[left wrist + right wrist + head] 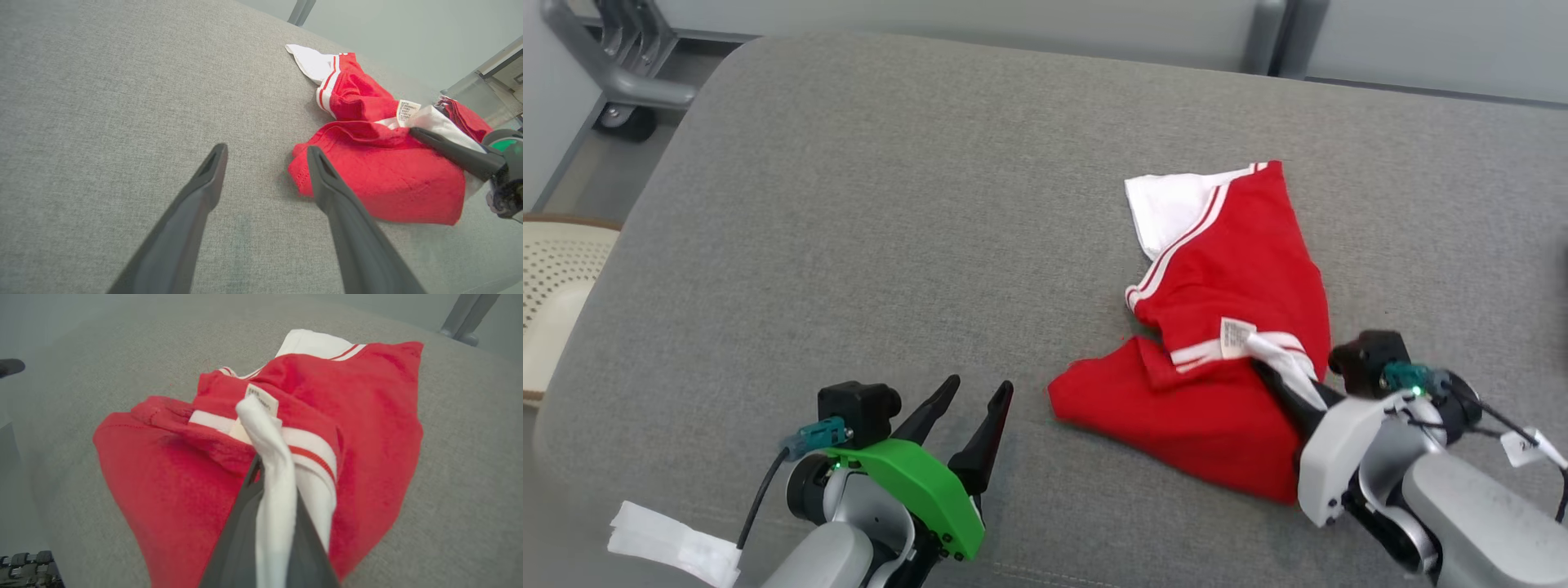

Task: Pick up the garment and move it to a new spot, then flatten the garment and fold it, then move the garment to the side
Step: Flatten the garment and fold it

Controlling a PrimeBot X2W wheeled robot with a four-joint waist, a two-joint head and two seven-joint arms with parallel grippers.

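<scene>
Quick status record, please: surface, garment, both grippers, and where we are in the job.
surface: grey cushion
garment: red with white trim, crumpled, lying right of centre; care label showing
left gripper: open, over bare cushion, apart from the garment
right gripper: shut on a white fold of the garment
stage: grip made for pick-up; not yet flattened or folded

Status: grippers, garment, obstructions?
Right gripper shut on crumpled red-and-white cloth garment. Left gripper open, apart from it. Nothing seen blocking on grey fabric surface.
</scene>
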